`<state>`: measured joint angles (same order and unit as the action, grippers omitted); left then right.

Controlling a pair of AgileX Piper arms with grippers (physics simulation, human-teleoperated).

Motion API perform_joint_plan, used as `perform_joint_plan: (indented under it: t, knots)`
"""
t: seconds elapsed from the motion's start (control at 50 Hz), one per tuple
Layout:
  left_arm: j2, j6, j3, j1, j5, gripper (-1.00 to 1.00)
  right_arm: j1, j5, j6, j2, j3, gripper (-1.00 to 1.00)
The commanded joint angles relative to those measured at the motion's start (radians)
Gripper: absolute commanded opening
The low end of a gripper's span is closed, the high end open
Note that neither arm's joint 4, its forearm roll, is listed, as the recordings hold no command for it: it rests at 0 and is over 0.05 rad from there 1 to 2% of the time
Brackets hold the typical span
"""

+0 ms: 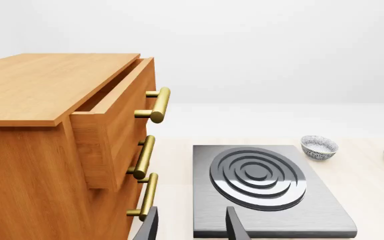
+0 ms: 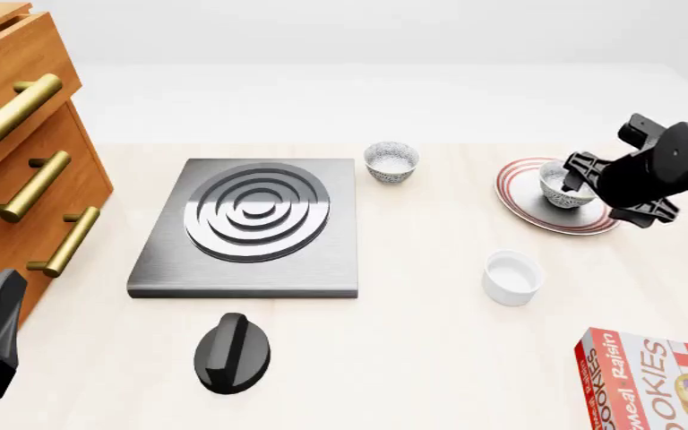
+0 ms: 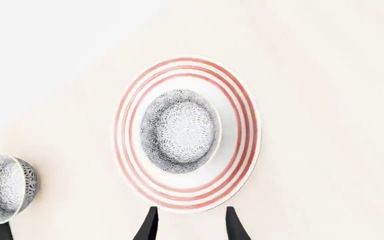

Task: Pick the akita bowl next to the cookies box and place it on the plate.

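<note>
the akita bowl is sitting upright on the plate, a little off the plate's centre, and from straight above in the right wrist view the akita bowl is resting inside the plate's red rings. nothing is gripping it. the right gripper is hovering just over the plate, its dark arm coming in from the plate's right side; its fingers are standing spread apart, with only bare table between them, at the plate's rim.

a second patterned bowl is standing to the left of the plate, well apart from it, just beyond the far right corner of the stove slab. a plain white cup is sitting nearer than the plate, slightly to its left. the cookies box is lying nearer still, to the right of the cup, cut off by the picture's edge. a black knob is lying far to the plate's left and nearer, in front of the stove slab.

the wooden drawer cabinet is standing farthest left of the plate, its top drawer pulled partly out. the left gripper is hanging beside that cabinet, fingers spread and pinching nothing.
</note>
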<state>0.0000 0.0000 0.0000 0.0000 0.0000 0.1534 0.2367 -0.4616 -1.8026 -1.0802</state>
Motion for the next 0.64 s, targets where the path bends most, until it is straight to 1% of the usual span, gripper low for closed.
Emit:
perform_joint_plan:
  t: [0.02,0.06,0.16,0.22,0.36,0.48,0.64]
  knots:
    - [0.000,0.000,0.000,0.000,0.000,1.00,-0.039,-0.006,0.030,0.100,0.090,1.00]
    - [0.000,0.000,0.000,0.000,0.000,1.00,-0.046,-0.002,0.032,0.128,0.107,1.00]
    - [0.000,0.000,0.000,0.000,0.000,1.00,-0.049,0.024,0.068,0.196,0.131,1.00]
    - [0.000,0.000,0.000,0.000,0.000,1.00,-0.057,0.033,0.066,0.223,0.144,1.00]
    - [0.000,0.000,0.000,0.000,0.000,1.00,-0.068,0.065,0.094,0.309,0.186,1.00]
    - [0.000,0.000,0.000,0.000,0.000,1.00,-0.067,0.093,0.120,0.380,0.218,1.00]
    - [0.000,0.000,0.000,0.000,0.000,1.00,-0.056,0.121,0.132,0.449,0.255,1.00]
